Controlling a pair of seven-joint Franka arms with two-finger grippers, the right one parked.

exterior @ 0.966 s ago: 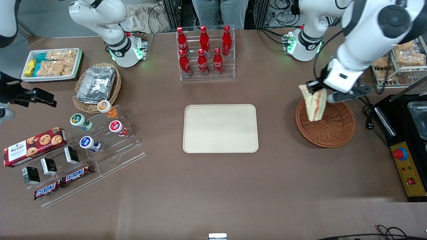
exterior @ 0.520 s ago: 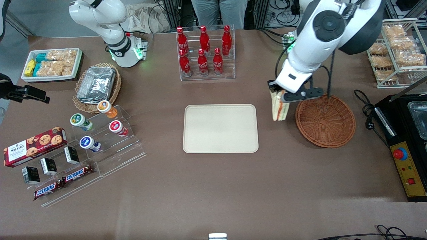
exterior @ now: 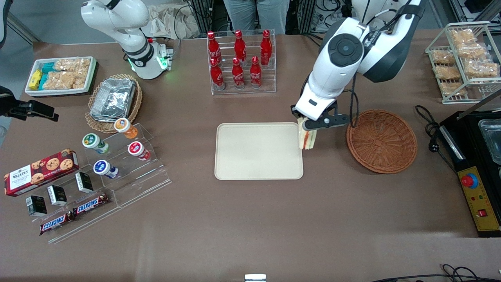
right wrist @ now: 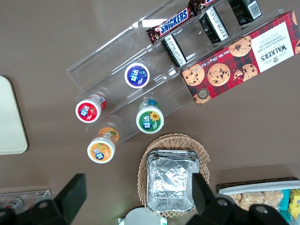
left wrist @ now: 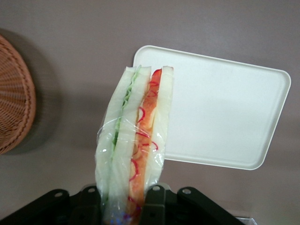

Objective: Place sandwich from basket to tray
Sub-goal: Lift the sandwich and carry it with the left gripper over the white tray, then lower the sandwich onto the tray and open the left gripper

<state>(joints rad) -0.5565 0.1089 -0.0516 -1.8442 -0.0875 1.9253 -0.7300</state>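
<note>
The sandwich (exterior: 307,139) (left wrist: 133,140) is a plastic-wrapped wedge of white bread with green and red filling stripes. It hangs in the air from my left gripper (exterior: 304,123) (left wrist: 125,199), which is shut on it. It hovers over the edge of the cream tray (exterior: 258,150) (left wrist: 220,108) that faces the basket. The tray has nothing on it. The reddish-brown wicker basket (exterior: 381,141) (left wrist: 14,93) holds nothing and sits beside the tray toward the working arm's end.
A clear rack of red cola bottles (exterior: 240,62) stands farther from the front camera than the tray. A tan basket with foil containers (exterior: 113,100), yogurt cups and snack bars on acrylic steps (exterior: 113,156) lie toward the parked arm's end. A black appliance (exterior: 475,156) sits near the basket.
My left gripper has carried the sandwich from above the basket sideways to the tray's near edge. The basket is now uncovered and holds nothing.
</note>
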